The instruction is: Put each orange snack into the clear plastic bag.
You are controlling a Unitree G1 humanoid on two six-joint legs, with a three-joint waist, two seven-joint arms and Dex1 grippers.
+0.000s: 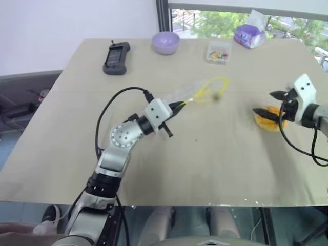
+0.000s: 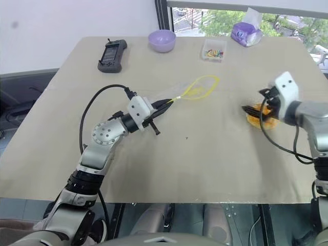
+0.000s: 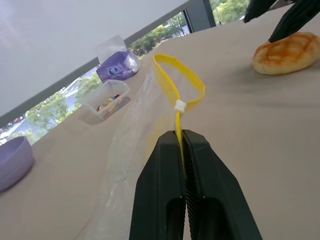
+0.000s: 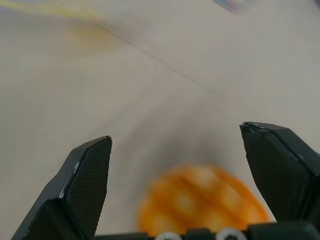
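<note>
We see bare table (image 1: 205,159) between the arms. The orange snack (image 1: 269,119) lies near the right edge, partly hidden by our right gripper (image 1: 270,102), its fingers spread wide above it. Our left gripper (image 3: 183,137) pinches the clear plastic bag (image 1: 197,92) by its yellow strip. A purple bowl (image 1: 166,42) stands at the far edge.

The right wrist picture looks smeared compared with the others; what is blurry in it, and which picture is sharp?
In the right wrist view the orange snack and the table are streaked with blur, while the black fingers look fairly crisp. The left wrist view is sharp: the clear plastic bag, its yellow seal strip and the snack's grid crust read clearly. Daylight comes through the window in the left eye view.
</note>
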